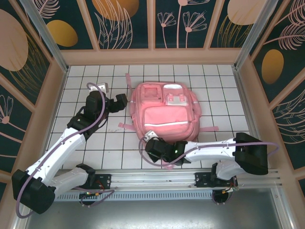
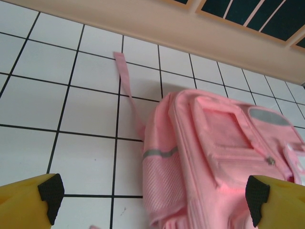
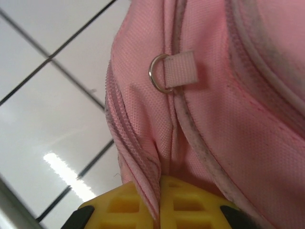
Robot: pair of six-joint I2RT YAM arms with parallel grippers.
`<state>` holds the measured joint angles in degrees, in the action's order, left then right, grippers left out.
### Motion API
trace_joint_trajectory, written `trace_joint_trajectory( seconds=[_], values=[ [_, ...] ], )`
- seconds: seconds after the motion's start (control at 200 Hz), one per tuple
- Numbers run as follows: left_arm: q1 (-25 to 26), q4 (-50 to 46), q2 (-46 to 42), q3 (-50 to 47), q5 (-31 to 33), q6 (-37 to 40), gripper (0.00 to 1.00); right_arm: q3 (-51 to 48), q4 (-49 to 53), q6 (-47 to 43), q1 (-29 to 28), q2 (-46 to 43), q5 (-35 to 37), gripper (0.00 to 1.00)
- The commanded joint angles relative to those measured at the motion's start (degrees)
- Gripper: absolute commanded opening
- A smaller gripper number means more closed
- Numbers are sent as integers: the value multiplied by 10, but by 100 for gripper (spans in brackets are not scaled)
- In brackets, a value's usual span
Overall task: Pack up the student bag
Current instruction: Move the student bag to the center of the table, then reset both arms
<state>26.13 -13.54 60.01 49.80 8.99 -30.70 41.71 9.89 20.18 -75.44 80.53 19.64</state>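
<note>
While right pincer [image 3: 159, 202] pinches student bag [image 1: 164, 112] (near edge), left pincer [image 1: 121, 101] hangs spread beside its left side.

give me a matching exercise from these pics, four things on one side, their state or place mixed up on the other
Things:
1 left gripper
2 right gripper
3 student bag
4 metal ring

States or places:
A shut on a fold of the bag
B lying flat on the white tiles
C wide open, holding nothing
D held by a small pink tab

Pairs: 1-C, 2-A, 3-B, 4-D
</note>
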Motion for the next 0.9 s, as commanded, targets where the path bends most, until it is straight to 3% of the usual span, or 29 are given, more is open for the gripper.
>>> trace_joint_trajectory(
  seconds=[0.0,0.16,0.21,0.25,0.265,0.28,0.465,0.52,0.611,0.716,0.806,0.871,0.896],
  values=[
    [-4,17,2,-5,-10,-4,99,-2,-1,-33,24,-12,13,0],
    [-6,23,2,-4,-30,11,99,18,-8,-39,12,16,-16,1],
    [-8,48,-16,-18,-57,21,99,23,-1,-36,4,13,-7,30],
    [-11,65,-31,-27,-65,25,99,29,6,-36,-5,3,4,72],
    [-12,68,-34,-28,-65,26,99,33,8,-38,-10,-3,7,93],
    [-13,70,-36,-27,-63,29,99,35,9,-40,-13,-11,7,98],
    [-38,108,-10,-5,-62,51,98,83,-34,-97,1,-131,-15,99],
    [-38,120,0,3,0,46,98,92,-59,-110,27,-157,13,99],
    [-57,176,6,-20,119,34,98,91,-122,-122,92,-196,116,99],
    [-119,317,13,-92,99,134,99,79,-174,-135,244,-226,178,99],
    [-142,366,57,-129,198,159,99,43,-219,-165,417,-237,109,99],
    [-178,398,82,-153,119,208,98,-32,-306,-189,525,-237,71,99],
    [-185,418,91,-167,117,215,99,-67,-343,-194,561,-235,64,99]
  ],
)
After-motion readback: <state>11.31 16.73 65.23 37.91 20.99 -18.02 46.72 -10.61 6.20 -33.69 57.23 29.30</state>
